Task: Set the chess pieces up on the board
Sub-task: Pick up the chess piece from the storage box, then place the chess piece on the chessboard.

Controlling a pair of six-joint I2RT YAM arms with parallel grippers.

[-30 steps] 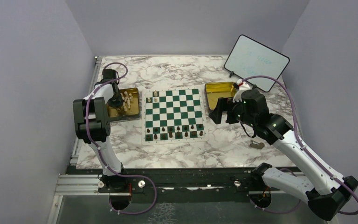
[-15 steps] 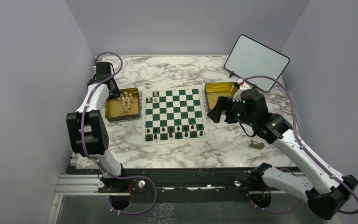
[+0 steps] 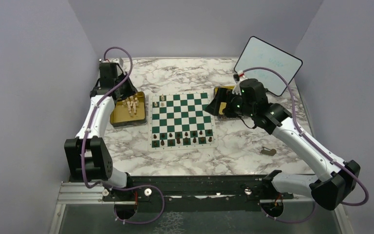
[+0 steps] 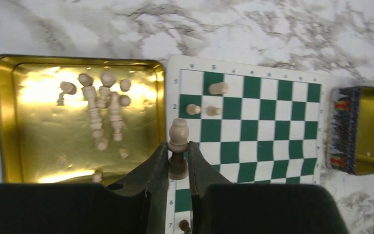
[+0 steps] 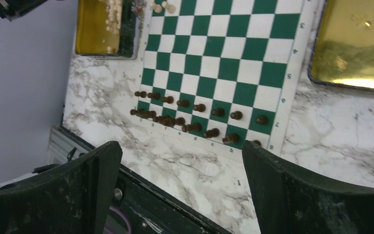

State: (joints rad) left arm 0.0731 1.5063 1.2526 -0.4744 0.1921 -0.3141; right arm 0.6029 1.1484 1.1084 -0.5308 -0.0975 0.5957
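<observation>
The green and white board [image 3: 182,119] lies mid-table. Dark brown pieces [image 3: 182,138] fill its two near rows, and three cream pieces [image 3: 161,101] stand at its far left corner. More cream pieces [image 4: 102,107] lie in the left gold tray [image 3: 119,117]. My left gripper [image 4: 178,156] is shut on a cream piece [image 4: 178,134], held high near the left tray's back edge. In the top view it [image 3: 118,91] is behind the tray. My right gripper [image 5: 182,190] is open and empty, above the board's right edge [image 3: 213,106].
A second gold tray [image 3: 222,92], with nothing showing in it, sits right of the board, partly under my right arm. A tilted whiteboard [image 3: 268,63] stands at the back right. A small brown object [image 3: 269,151] lies on the marble near the right front. Grey walls close in on both sides.
My left gripper has risen out of the left tray and drawn back with a cream piece. My right gripper has moved away from me and left, toward the board's right edge.
</observation>
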